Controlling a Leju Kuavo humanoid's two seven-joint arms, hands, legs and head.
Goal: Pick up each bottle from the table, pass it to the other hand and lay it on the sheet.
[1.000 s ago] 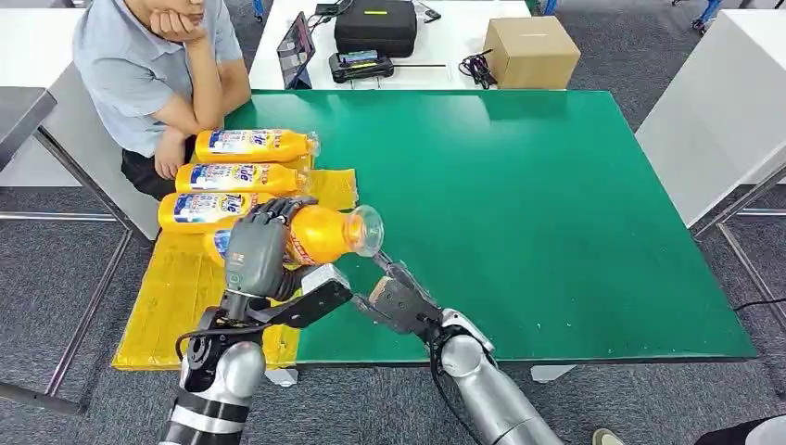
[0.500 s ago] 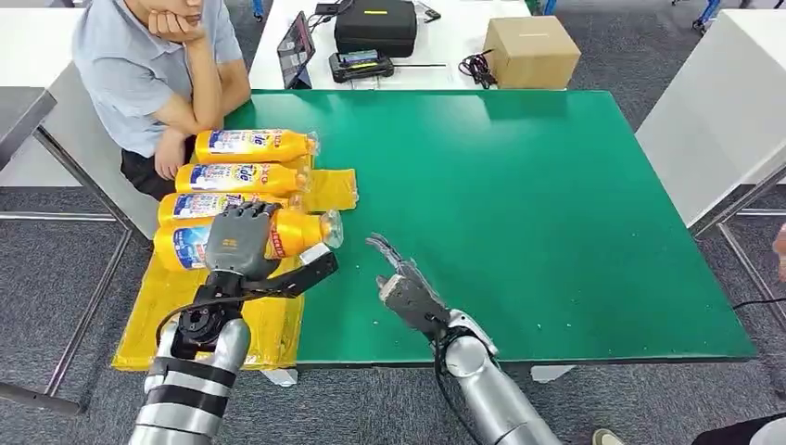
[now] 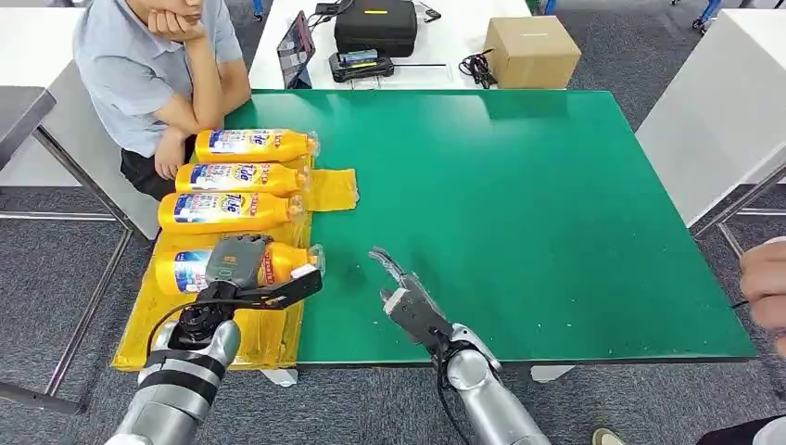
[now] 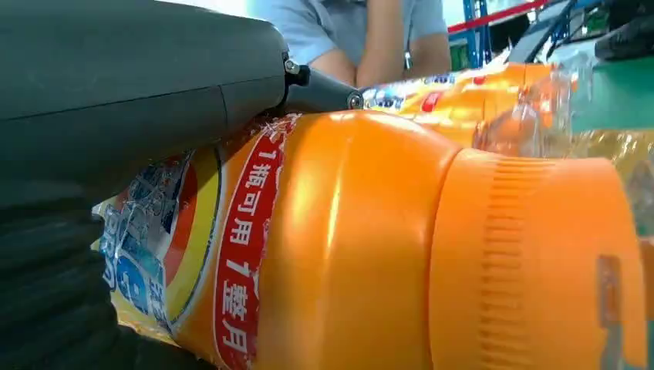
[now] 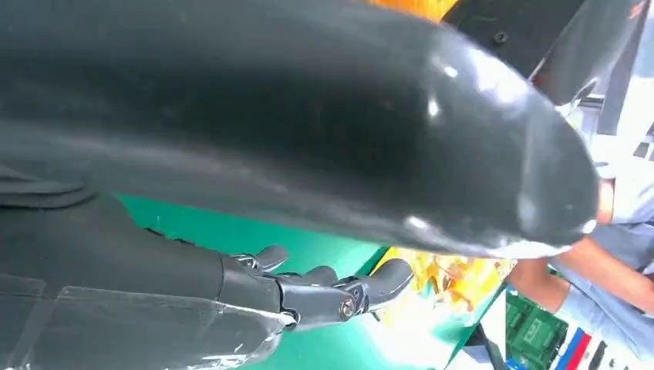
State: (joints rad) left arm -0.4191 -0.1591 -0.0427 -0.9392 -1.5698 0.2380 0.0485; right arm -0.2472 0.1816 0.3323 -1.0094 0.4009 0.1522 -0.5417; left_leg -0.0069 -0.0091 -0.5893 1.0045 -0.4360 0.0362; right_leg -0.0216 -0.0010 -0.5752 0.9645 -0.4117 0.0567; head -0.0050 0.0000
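Bottle [image 3: 232, 269] found just above the yellow sheet [image 3: 176, 320], gripped from above by the left hand [image 3: 239, 262], fingers wrapped over the label. Three more bottles [image 3: 232, 176] lay on the sheet just beyond that hand. Right hand [image 3: 403, 297] noted well apart over the green table [image 3: 519, 204], fingers spread, holding nothing.

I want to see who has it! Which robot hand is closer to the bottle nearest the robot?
Left. The left hand grips that bottle above the sheet; the right hand hangs open beside it, over the table.
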